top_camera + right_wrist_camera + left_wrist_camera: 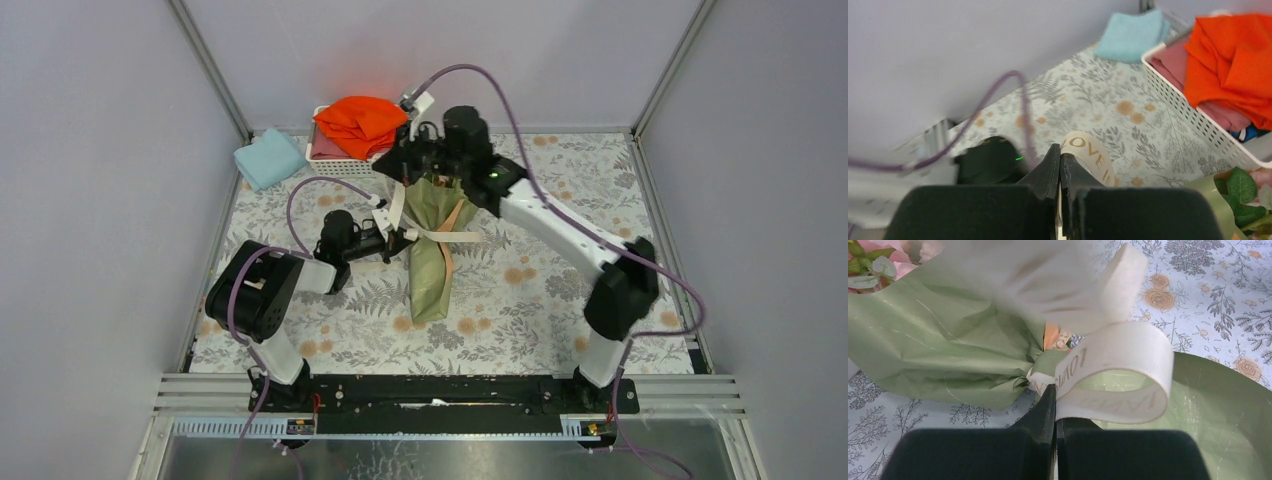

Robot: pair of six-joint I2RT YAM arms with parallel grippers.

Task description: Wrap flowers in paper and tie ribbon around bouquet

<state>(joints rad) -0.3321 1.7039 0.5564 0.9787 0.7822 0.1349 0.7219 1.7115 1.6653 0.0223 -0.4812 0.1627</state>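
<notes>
Left wrist view: the left gripper point(1054, 390) is pressed together on a loop of the ribbon point(1120, 347), pinching it right at its tips, where the ribbon cinches the green paper point(948, 340). The bouquet point(432, 262) lies just right of those tips, with the flowers point(863, 260) at its far end. Above that far end, the right gripper point(1060, 156) pinches another stretch of ribbon. A basket point(1193, 120) ahead and to its left holds an orange cloth point(1233, 65).

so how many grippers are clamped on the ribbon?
2: left gripper on the ribbon loop beside the bouquet; right gripper on a ribbon tail near the basket.
</notes>
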